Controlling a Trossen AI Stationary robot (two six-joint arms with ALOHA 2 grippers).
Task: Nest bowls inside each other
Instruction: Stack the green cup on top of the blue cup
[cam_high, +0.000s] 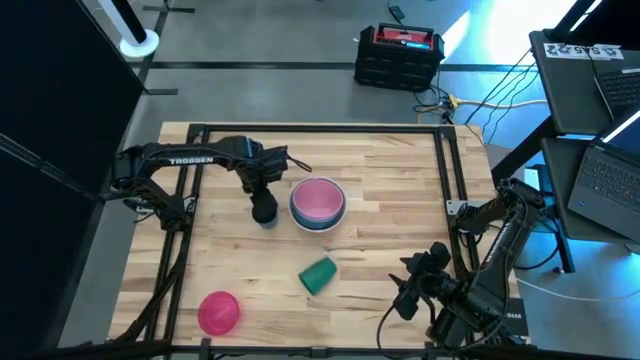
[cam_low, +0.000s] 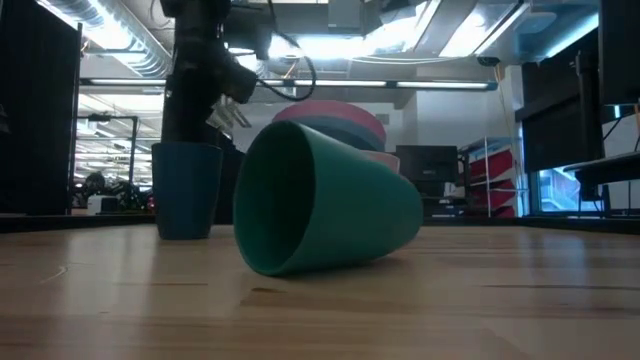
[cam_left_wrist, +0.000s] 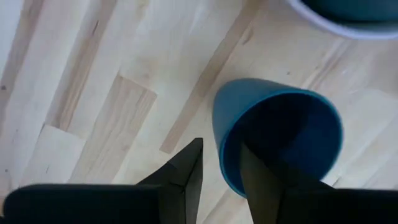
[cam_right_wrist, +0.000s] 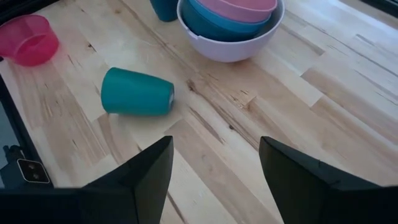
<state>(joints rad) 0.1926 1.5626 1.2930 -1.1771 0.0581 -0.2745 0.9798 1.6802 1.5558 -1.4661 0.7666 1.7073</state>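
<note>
On the table: three nested bowls (cam_high: 318, 203), one magenta bowl (cam_high: 218, 312), left fingers (cam_left_wrist: 221, 180) parted astride a blue cup's (cam_left_wrist: 280, 137) rim.

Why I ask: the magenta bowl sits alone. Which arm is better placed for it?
Probably left: the left end effector, at the dark blue cup, is nearer the magenta bowl; the green cup partly blocks the right end effector.

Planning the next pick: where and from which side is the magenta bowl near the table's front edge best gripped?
Grip the magenta bowl by its rim, coming from above with one finger inside the wall and one outside. It lies apart from the stacked bowls with its mouth tilted up and open, so the thin rim looks free all round.
</note>
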